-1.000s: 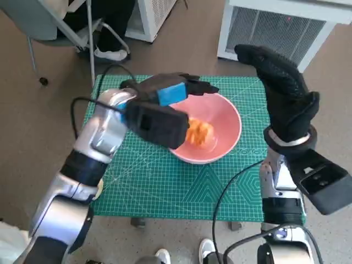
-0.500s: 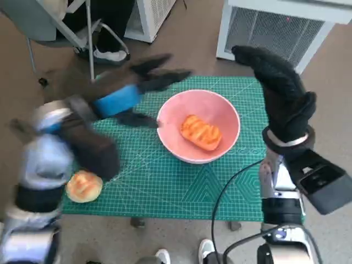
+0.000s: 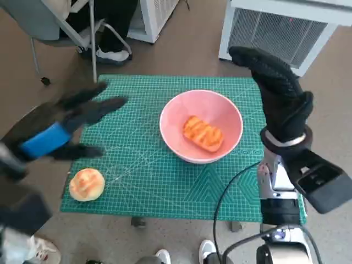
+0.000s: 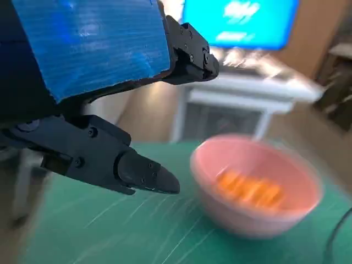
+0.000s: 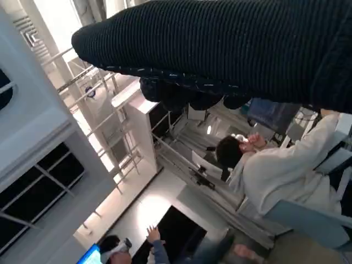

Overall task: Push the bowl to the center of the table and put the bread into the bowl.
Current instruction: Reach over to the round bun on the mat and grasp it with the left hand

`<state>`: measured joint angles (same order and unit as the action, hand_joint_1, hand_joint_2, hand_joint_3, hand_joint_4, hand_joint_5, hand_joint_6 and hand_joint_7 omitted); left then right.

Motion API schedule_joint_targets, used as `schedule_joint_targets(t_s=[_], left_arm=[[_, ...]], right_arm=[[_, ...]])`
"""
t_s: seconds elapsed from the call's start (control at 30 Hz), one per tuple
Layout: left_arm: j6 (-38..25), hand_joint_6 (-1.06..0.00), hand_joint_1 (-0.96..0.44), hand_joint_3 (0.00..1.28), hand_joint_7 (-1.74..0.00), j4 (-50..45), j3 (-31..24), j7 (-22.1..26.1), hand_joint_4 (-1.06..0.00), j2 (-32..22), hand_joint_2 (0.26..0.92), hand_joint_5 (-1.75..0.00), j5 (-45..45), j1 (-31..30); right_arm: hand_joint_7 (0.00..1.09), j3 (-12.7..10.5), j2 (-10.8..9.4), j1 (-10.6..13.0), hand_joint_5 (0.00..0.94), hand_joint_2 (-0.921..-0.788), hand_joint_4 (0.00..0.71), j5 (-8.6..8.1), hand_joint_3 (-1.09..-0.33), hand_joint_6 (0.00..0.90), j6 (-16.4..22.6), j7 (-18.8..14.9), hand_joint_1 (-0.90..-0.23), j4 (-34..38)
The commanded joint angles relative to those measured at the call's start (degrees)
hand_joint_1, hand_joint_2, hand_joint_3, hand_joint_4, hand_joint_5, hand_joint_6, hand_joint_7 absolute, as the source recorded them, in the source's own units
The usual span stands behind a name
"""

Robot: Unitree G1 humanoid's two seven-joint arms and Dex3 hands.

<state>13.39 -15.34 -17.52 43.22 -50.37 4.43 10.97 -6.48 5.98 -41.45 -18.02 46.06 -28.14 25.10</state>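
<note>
The left hand [image 3: 60, 132] is pulling back toward the table's left edge, having left the bowl [image 3: 201, 126] within the last second. It is holding nothing, its fingers [image 4: 143, 175] spread above the mat [image 3: 165, 181]. A bun [image 3: 87, 184] is lying near the front left corner. Farther in, the bread [image 3: 203, 133] is resting inside the bowl near the middle, but the task does not look done. The right hand [image 3: 278, 96] is hovering upright beside the bowl, fingers extended, touching nothing.

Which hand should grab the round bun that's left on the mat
Left. The left hand hangs open beside the round bun at the mat's near-left corner; the right hand is raised beyond the bowl.
</note>
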Motion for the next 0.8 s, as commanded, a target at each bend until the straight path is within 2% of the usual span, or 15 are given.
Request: schedule_joint_targets(t_s=[0.03, 0.2, 0.4, 0.8], left_arm=[[-0.95, -0.39, -0.26, 0.0, -0.04, -4.2, -4.78, 1.63, -0.24, -2.19, 0.861, -0.01, -0.29, -7.57], [-2.33, -0.39, -0.27, 0.0, -0.03, -6.62, -7.83, 2.3, -0.24, -2.64, 0.859, -0.01, 0.89, -14.23], [-3.64, -0.39, -0.28, 0.0, -0.03, -7.84, -8.44, 2.28, -0.24, -2.22, 0.861, 0.0, 2.11, -19.55], [-3.03, -0.37, -0.29, 0.01, -0.01, -2.51, -2.78, 0.1, -0.22, -0.98, 0.877, 0.0, 5.35, -22.21]], right_arm=[[0.61, 0.06, -0.34, 0.85, 0.441, -0.921, 0.0, -0.78, -0.786, -0.001, -0.44, -0.71, -0.57, 1.38], [0.62, -0.04, -0.37, 0.23, 0.443, -0.921, 0.002, -1.27, -0.775, -0.001, 0.02, -1.65, -0.573, 2.96], [0.62, -0.19, -0.44, -0.46, 0.424, -0.921, 0.019, -1.38, -0.762, -0.001, 0.87, -2.47, -0.579, 4.66], [0.64, -0.27, -0.15, -0.91, 0.381, -0.921, 0.047, -1.43, -0.753, -0.001, 1.87, -3.18, -0.575, 6.16]])
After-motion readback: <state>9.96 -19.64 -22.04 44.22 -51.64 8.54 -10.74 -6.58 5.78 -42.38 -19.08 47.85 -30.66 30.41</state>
